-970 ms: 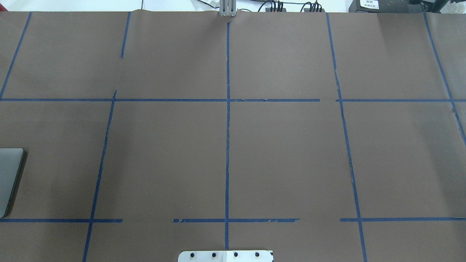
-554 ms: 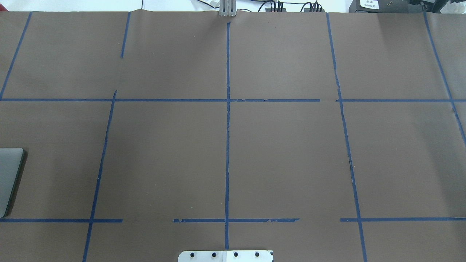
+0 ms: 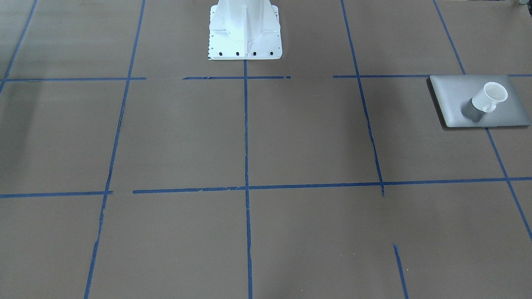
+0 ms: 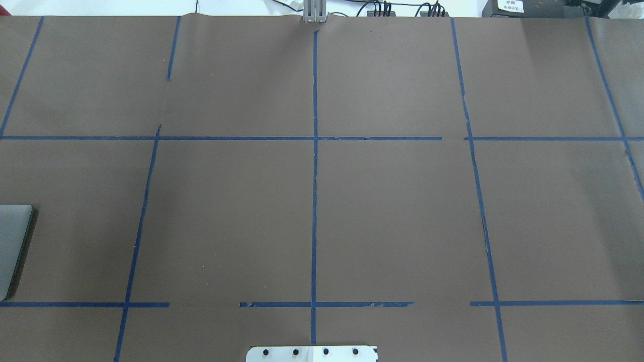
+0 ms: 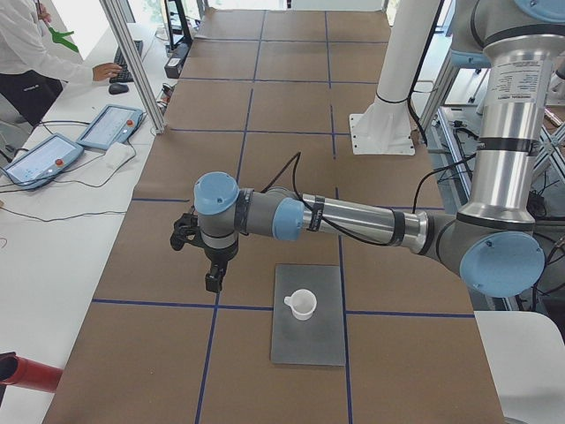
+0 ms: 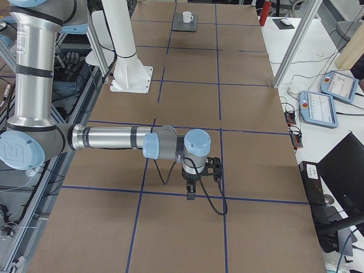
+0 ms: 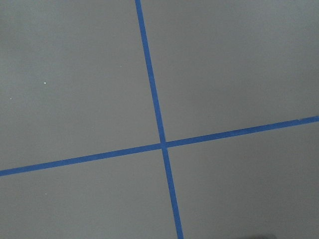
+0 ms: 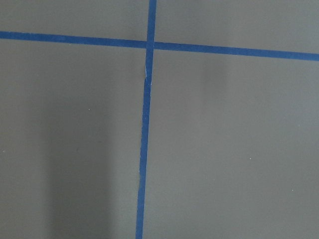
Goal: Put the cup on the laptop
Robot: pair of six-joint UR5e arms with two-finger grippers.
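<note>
The small white cup [image 3: 490, 96] stands upright on the closed silver-grey laptop [image 3: 453, 97], handle toward the operators' side. It also shows in the exterior left view, cup [image 5: 302, 304] on laptop [image 5: 309, 340], and far off in the exterior right view, cup [image 6: 186, 16] on laptop [image 6: 181, 27]. In the overhead view only the laptop's corner [image 4: 12, 241] shows at the left edge. My left gripper [image 5: 212, 278] hangs over the table beside the laptop, apart from the cup; I cannot tell if it is open or shut. My right gripper [image 6: 190, 193] hangs at the table's other end; I cannot tell its state either.
The white robot pedestal [image 3: 245, 33] stands at the table's robot side. Blue tape lines [image 4: 314, 201] grid the brown table cover. Teach pendants [image 5: 110, 128] and a seated person [image 5: 35, 53] are at a side desk beyond an aluminium post [image 5: 132, 62].
</note>
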